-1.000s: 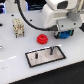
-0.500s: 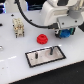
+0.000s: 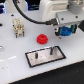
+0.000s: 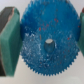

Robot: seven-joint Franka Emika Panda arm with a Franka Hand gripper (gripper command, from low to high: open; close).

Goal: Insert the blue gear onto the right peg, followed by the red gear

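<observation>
Alignment is what matters most in this step, judging by how things lie: the bright blue round plastic toothed gear [image 4: 48, 43] is pinched between the two teal pads [image 4: 9, 42] of the jaws, which press on its opposite rims, and it hangs above the white tabletop [image 3: 15, 50] toward the exterior view's right, well apart from the plate below. In the exterior view a good part of that blue gear [image 3: 66, 33] shows under the white gripper [image 3: 66, 35]. The black-edged silvery rectangular plate [image 3: 35, 57] lies flat near the front edge, and its two thin grey upright pins stand bare; the right peg [image 3: 50, 50], taken as the pin toward the exterior view's right, carries nothing yet. The smaller bright red round plastic toothed gear [image 3: 42, 38] rests on the tabletop just behind the plate, apart from it. To do the step well, the arm should probably bring the hub's small central hole, which the wrist view shows near the middle of the disc, squarely over the right peg, keep the disc level, and lower it slowly so the pin enters the bore without the teeth or hub catching; a tilt or slight offset could jam the blue gear on the pin tip. No containers are in view; a beige blocky fixture [image 3: 18, 26] stands at the back toward the exterior view's left, too blurred to tell what it holds.
</observation>
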